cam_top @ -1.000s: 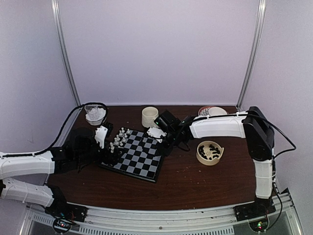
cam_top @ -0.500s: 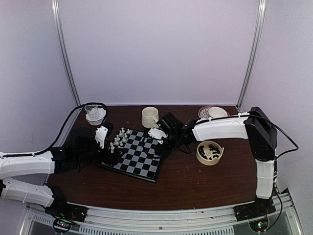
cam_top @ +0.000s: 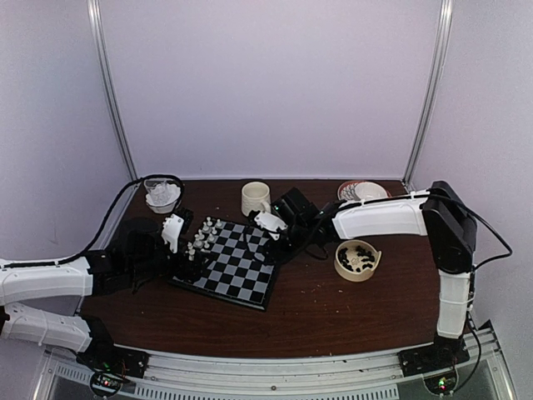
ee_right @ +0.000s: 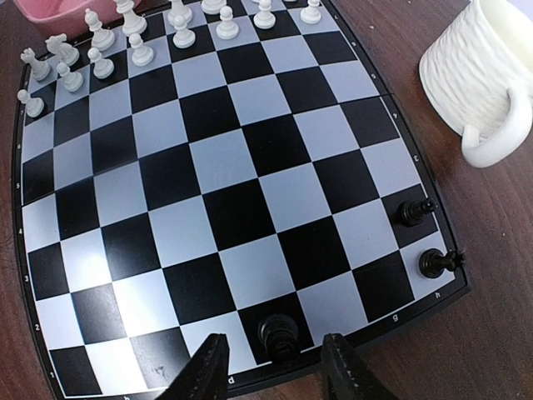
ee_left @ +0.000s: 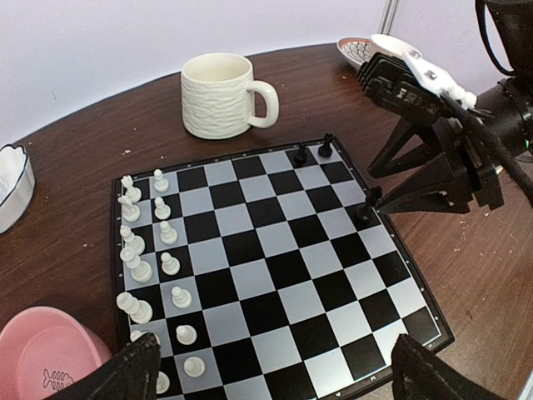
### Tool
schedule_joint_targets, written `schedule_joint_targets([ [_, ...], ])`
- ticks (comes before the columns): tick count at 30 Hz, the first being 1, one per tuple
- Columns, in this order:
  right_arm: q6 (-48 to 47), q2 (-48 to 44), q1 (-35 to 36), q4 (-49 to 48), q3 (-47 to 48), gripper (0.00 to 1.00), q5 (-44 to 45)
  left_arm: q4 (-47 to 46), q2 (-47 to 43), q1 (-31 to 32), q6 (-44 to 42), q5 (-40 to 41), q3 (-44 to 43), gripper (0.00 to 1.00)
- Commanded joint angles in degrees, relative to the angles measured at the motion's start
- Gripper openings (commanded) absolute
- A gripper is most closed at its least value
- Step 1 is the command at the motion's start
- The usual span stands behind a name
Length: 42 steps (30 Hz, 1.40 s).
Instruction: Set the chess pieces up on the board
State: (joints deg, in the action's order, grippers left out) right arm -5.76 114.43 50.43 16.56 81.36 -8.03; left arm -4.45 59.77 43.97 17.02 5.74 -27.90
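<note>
The board (cam_top: 237, 268) lies mid-table. White chess pieces (ee_left: 133, 250) stand in two rows along its left side and also show in the right wrist view (ee_right: 125, 37). Three black pieces stand on the right edge: two near the mug (ee_right: 414, 212) (ee_right: 437, 262) and one (ee_right: 279, 333) between my right fingers. My right gripper (ee_right: 277, 371) is open, its jaws on either side of that piece and clear of it. My left gripper (ee_left: 271, 375) is open and empty, hovering over the board's near-left part. A tan bowl (cam_top: 356, 258) holds several black pieces.
A cream mug (cam_top: 254, 198) stands just behind the board. A white dish (cam_top: 162, 196) sits at the back left. A pink bowl (ee_left: 46, 350) is beside the board's left corner. A patterned plate (cam_top: 360, 190) is at the back right.
My right gripper has shifted slightly toward the back of the table above the board's right edge. The left arm has not moved.
</note>
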Motion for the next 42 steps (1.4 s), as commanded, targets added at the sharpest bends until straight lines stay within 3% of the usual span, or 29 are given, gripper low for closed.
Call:
schedule_joint_targets([
  [1,0.74,-0.13,-0.85,-1.09,0.09,0.4,-0.78,-1.86,-0.37,-0.2,-0.58,-0.64,-1.66,0.97],
  [16,0.01,2.21,-1.13,1.36,2.09,0.28,-3.43,-1.18,0.07,-0.2,-0.24,-0.38,-2.24,0.97],
  [25,-0.47,2.38,-1.13,1.86,2.45,0.04,-4.21,-0.36,0.74,-0.2,0.04,-0.35,-2.92,0.97],
  [42,-1.16,-0.51,-0.37,2.06,-0.71,0.03,-7.67,0.58,0.33,-0.2,-0.01,-0.4,-3.3,0.97],
])
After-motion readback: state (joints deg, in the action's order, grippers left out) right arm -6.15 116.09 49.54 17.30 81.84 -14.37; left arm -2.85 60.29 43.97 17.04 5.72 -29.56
